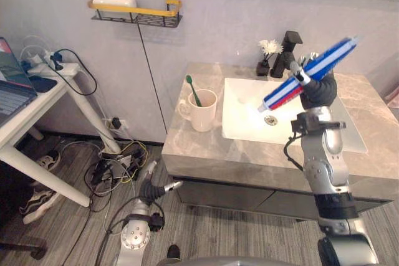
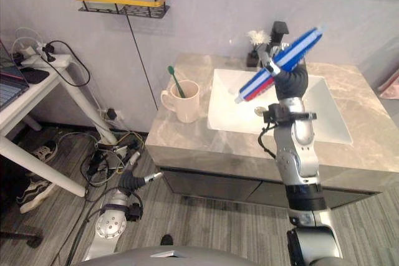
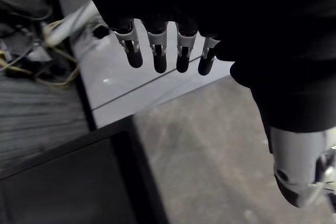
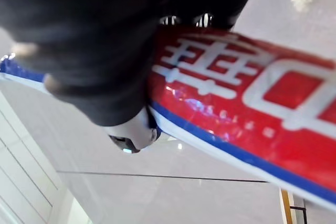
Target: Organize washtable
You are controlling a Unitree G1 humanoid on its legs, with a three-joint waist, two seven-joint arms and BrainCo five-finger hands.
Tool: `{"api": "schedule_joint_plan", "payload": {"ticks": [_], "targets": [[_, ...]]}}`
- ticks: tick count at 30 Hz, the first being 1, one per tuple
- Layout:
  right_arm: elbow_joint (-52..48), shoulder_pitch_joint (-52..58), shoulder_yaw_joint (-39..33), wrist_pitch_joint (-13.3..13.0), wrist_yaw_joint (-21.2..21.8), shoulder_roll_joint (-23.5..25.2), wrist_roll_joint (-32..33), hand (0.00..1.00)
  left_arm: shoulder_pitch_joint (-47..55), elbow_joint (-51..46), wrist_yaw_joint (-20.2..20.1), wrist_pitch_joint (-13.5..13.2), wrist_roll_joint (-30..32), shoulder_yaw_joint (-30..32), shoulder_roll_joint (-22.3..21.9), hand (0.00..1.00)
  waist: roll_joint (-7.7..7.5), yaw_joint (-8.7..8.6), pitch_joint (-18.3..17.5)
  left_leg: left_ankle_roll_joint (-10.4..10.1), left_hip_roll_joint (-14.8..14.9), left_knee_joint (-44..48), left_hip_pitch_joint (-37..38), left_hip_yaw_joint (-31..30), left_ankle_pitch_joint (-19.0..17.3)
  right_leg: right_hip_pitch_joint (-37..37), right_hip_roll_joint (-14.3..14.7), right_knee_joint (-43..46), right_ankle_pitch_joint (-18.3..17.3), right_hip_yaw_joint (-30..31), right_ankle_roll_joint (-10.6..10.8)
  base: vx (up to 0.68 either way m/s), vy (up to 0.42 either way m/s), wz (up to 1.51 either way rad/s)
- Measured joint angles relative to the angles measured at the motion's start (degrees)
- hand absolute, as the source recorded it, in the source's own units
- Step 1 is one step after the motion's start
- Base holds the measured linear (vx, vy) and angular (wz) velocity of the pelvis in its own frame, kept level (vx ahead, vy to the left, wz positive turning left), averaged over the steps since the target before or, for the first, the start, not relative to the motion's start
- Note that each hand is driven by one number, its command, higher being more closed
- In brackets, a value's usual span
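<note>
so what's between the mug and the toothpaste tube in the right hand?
Nothing stands there. In the left eye view, between mug and toothpaste tube, held by the right hand, lie just bare countertop and the sink's left rim.

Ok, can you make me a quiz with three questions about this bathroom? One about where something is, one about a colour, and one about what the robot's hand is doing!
1. Where is the green toothbrush?
A. on the floor
B. standing in the cream mug
C. in a drawer

2. What colour is the tap?
A. black
B. gold
C. white

3. What is the robot's right hand doing?
A. lying open and flat
B. gripping the toothpaste tube
C. making an empty fist

Answers:
1 B, because the toothbrush's handle sticks up out of the mug.
2 A, because the tap is black all over.
3 B, because the hand's fingers curl round the blue, white and red tube and hold it up in the air.
</note>
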Motion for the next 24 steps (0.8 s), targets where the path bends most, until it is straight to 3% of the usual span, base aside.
{"api": "schedule_joint_plan", "payload": {"ticks": [10, 16, 24], "targets": [[9.4, -15.0, 9.3, 0.5, -3.0, -4.6, -9.7, 1.0, -0.2, 20.4, 0.0, 2.1, -4.0, -1.2, -1.9, 0.0, -1.1, 2.47, 0.7, -0.1, 0.6, 0.0, -0.8, -0.5, 0.4, -0.4, 0.5, -0.1, 0.1, -0.4, -0.1, 0.0, -0.002, 0.03], [9.5, -18.7, 12.5, 0.9, -3.0, -4.7, -16.1, 1.0, -2.1, 24.7, 0.2, 2.4, -5.7, -0.4, -1.4, 0.0, -2.81, 2.89, 1.7, 0.1, 0.7, 0.0, -2.0, -0.5, 0.9, -1.3, 0.5, -0.6, 0.9, -0.3, -0.3, 0.0, 0.0, 0.0], [9.7, -20.3, 14.6, 1.4, -3.1, -4.7, -20.7, 1.0, -4.6, 28.5, 1.4, 2.2, -6.0, 1.9, -1.4, 0.0, -3.54, 4.16, 2.2, 0.1, 0.6, 0.0, -2.6, -1.3, 1.1, -1.3, 0.5, -0.9, 1.0, -0.9, -0.3, 0.0, 0.0, 0.04]]}}
